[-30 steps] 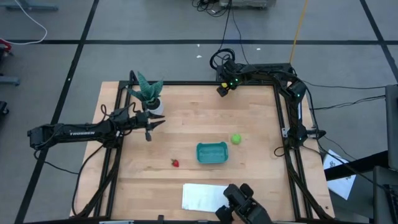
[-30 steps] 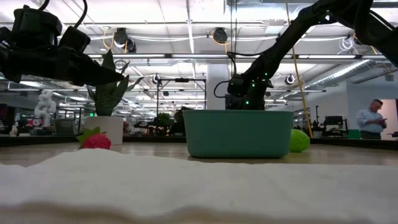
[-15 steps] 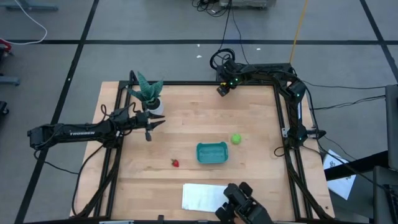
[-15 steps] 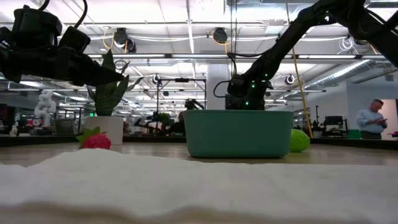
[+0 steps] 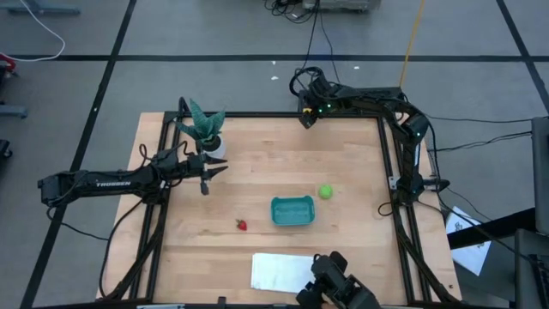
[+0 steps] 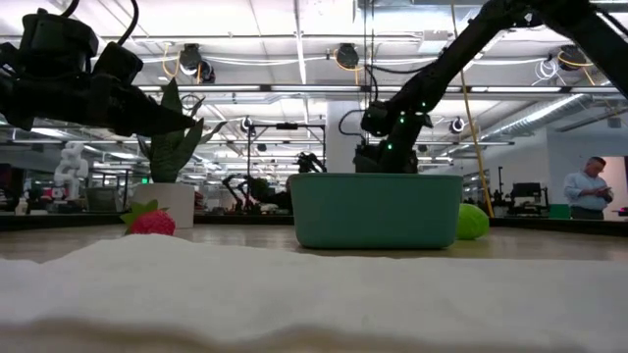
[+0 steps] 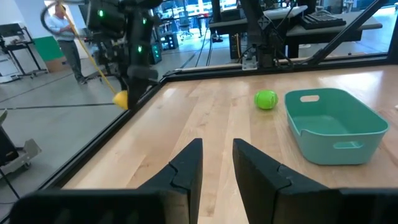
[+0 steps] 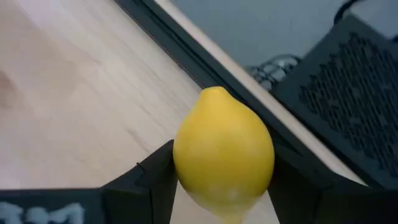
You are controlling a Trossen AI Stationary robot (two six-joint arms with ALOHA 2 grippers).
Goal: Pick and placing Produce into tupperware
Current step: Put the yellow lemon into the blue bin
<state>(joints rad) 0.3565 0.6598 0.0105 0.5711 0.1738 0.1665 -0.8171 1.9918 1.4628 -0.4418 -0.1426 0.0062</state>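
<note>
My right gripper (image 5: 306,118) hangs over the table's far edge, shut on the yellow lemon (image 8: 224,149); the left wrist view shows the lemon (image 7: 120,98) under its fingers. The teal tub (image 5: 292,210) stands on its base near the table's middle, with the green ball (image 5: 325,191) just to its far right. The red strawberry (image 5: 242,225) lies on the wood left of the tub. My left gripper (image 5: 206,176) hovers above the table's left part beside the potted plant, its fingers slightly open and holding nothing. My right gripper pinches the lemon across its middle (image 8: 186,155), one finger (image 8: 152,177) on each side. The fingers come from above, pointing down. The lemon sits with one pointed end (image 8: 214,92) toward the table's far edge and looks lifted clear of the wood.
A spiky green plant in a white pot (image 5: 206,130) stands at the far left corner, close to my left gripper. A flat white sheet (image 5: 281,270) lies at the near edge. A black frame rail (image 5: 257,116) rims the table. A person (image 6: 587,186) stands in the room beyond.
My right gripper has risen a little at the far edge, and has closed on the lemon.
</note>
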